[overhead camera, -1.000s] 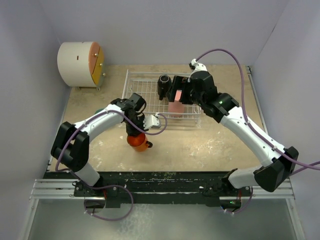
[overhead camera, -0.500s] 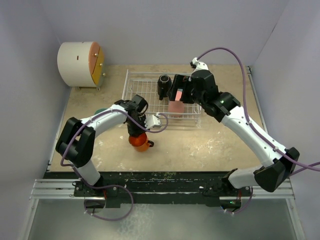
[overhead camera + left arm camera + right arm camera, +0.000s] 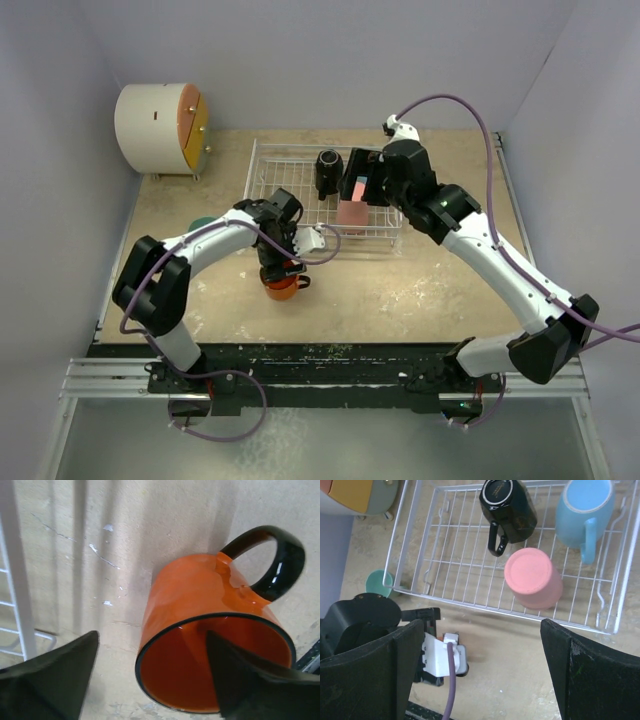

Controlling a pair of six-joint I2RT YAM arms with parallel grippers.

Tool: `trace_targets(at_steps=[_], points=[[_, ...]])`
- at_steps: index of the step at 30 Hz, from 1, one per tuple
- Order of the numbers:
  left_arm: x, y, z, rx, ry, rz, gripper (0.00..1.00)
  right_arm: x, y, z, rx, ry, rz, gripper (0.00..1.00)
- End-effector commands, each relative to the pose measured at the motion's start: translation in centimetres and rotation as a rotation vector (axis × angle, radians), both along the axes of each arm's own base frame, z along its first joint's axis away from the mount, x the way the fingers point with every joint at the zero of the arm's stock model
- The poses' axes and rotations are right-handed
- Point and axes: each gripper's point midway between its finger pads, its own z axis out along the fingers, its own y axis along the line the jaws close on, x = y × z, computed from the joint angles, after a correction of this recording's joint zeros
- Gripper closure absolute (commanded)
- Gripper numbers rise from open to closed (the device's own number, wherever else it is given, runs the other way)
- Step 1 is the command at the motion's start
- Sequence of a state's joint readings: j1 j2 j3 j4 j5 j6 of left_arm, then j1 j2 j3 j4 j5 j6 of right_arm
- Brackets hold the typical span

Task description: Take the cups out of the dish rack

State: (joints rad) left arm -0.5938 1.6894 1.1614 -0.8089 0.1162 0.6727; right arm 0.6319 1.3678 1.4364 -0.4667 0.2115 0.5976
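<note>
**Left claw released: orange mug set down outside the rack**

Found on the table, between the near side of the white wire-grid dish rack (image 3: 290,185) and the table's near edge, left of centre: glossy orange ceramic mug (image 3: 200,610) with black handle, mouth turned toward the wrist camera, apart from the rack.

Left gripper (image 3: 150,680) clenched on the mug wall a second ago, now released. One finger inside the mouth, the other standing off the outer wall with bare table showing between. Mug brought lower over the same second. Set-down judged complete.

Right gripper (image 3: 480,680) spread wide and empty, hovering over the rack's right part as before.

Still inside the rack:
- black mug with a pale ring on its base, mouth down
- light blue mug (image 3: 582,512)
- pink handleless tumbler (image 3: 532,577), mouth down

Teal-green mug (image 3: 379,582) standing on the table just beside the rack's near left corner.

Judged two of five unloaded, three outstanding. Recommended next: straight lift of the left fingers, to avoid catching the rim and tipping the orange mug.
</note>
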Motion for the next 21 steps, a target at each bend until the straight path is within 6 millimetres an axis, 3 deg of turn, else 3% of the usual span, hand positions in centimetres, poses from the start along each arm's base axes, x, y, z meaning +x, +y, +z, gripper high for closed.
trace_targets(at_steps=[1, 6, 10, 11, 15, 18, 21], points=[[1.3, -1.8, 5.2, -0.103, -0.086, 0.009, 0.01, 1.9, -1.0, 1.6, -0.040, -0.080, -0.068, 0.00], [1.5, -2.3, 10.5, -0.183, -0.160, 0.015, 0.01, 4.0, 0.3, 0.0, -0.095, -0.062, -0.087, 0.00], [2.0, -1.1, 16.1, -0.276, -0.303, 0.058, 0.01, 6.2, 2.8, -1.7, -0.179, -0.050, -0.101, 0.00], [2.3, -0.6, 17.3, -0.301, -0.333, 0.084, 0.01, 6.6, 3.4, -1.3, -0.183, -0.057, -0.102, 0.01], [5.2, 4.6, 21.4, -0.394, -0.424, 0.278, 0.01, 8.7, 6.0, -4.5, -0.254, -0.012, -0.123, 0.02], [6.7, 7.8, 22.1, -0.410, -0.461, 0.375, 0.01, 10.0, 7.3, -6.2, -0.254, 0.014, -0.131, 0.03], [7.4, 9.9, 22.4, -0.459, -0.486, 0.455, 0.01, 11.0, 8.2, -7.6, -0.259, 0.018, -0.131, 0.05]])
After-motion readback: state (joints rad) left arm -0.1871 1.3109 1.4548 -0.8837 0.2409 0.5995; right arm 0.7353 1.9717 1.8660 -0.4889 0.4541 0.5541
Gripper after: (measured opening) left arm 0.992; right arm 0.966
